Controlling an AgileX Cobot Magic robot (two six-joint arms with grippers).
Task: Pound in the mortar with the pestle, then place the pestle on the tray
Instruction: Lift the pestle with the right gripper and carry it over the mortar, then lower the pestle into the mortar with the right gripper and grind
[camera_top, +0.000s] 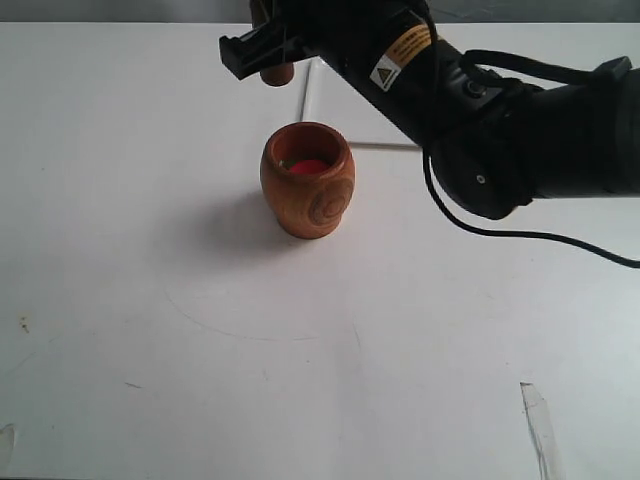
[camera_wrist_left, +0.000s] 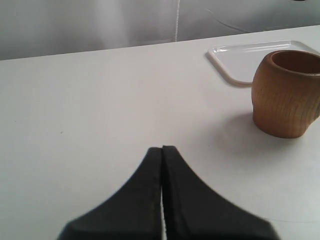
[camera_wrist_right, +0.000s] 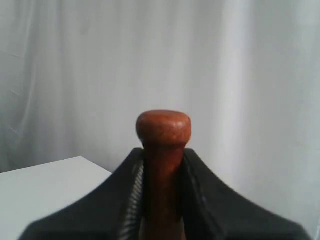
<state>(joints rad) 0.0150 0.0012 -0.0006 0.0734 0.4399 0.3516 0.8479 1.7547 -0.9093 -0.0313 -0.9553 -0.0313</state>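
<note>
The orange-brown mortar (camera_top: 308, 182) stands upright on the white table, red showing inside it. It also appears in the left wrist view, where the mortar (camera_wrist_left: 285, 95) is ahead and to one side of my shut, empty left gripper (camera_wrist_left: 162, 149). My right gripper (camera_top: 258, 50) hovers above and behind the mortar, shut on the pestle (camera_top: 277, 73), whose thick end pokes out below the fingers. In the right wrist view the pestle (camera_wrist_right: 163, 131) sticks up between the fingers of the right gripper (camera_wrist_right: 163, 154), knob outward. The white tray (camera_top: 340, 110) lies behind the mortar, partly hidden by the right arm, and the tray (camera_wrist_left: 247, 57) shows beyond the mortar.
A strip of clear tape (camera_top: 538, 420) lies near the front right of the table. The right arm's black cable (camera_top: 520, 235) hangs over the right side. A pale curtain (camera_wrist_right: 240, 75) closes off the back beyond the table's far edge.
</note>
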